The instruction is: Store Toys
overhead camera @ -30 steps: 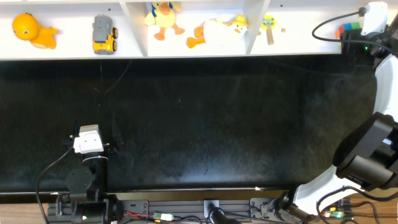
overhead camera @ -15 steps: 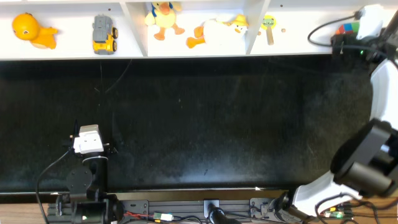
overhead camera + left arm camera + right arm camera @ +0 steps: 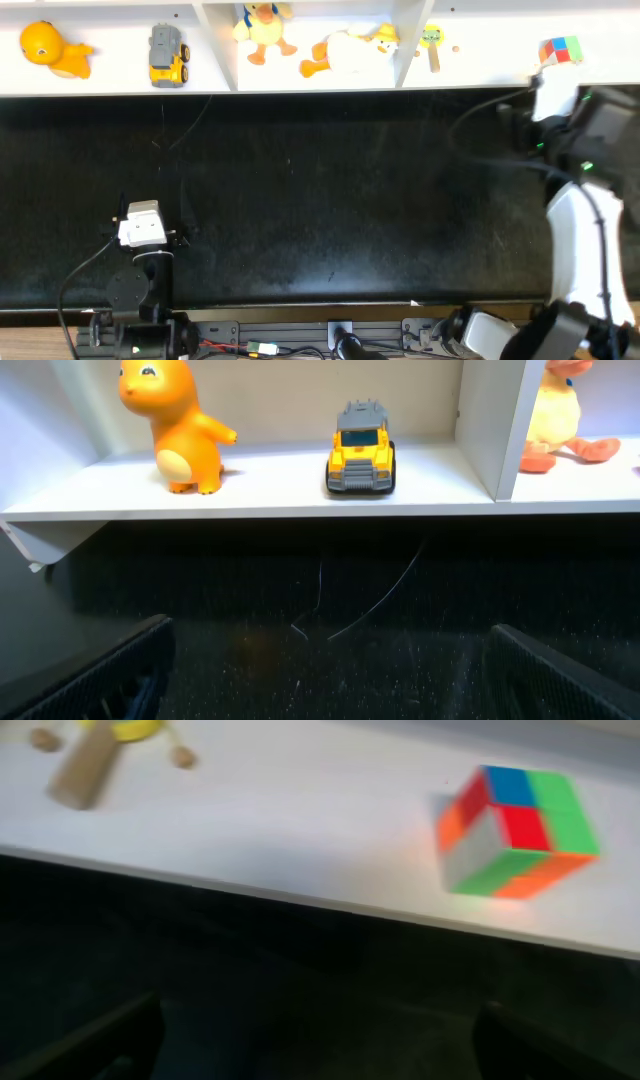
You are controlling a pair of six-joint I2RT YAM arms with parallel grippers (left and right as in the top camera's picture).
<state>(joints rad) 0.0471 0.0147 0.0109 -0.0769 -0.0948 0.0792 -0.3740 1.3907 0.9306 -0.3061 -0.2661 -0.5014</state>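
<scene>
Black worktop point(image 3: 330, 190) runs below a long white shelf point(image 3: 300, 85). On the shelf sit an orange toy point(image 3: 50, 47), a yellow truck point(image 3: 168, 55), a sitting duck point(image 3: 262, 30), a lying duck point(image 3: 350, 50), a small wooden toy point(image 3: 432, 45) and a colour cube point(image 3: 560, 50). The cube stands alone at the shelf's right end. The right jaws are wide apart, holding nothing, near the cube but not touching it. The left jaws are wide too, well back from the shelf, facing the truck.

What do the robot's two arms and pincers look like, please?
The left arm is black, with a white camera block at its wrist and black cables. The right arm has white links, black joints, a black cable and a green light. The left pincer and right pincer are dark.
</scene>
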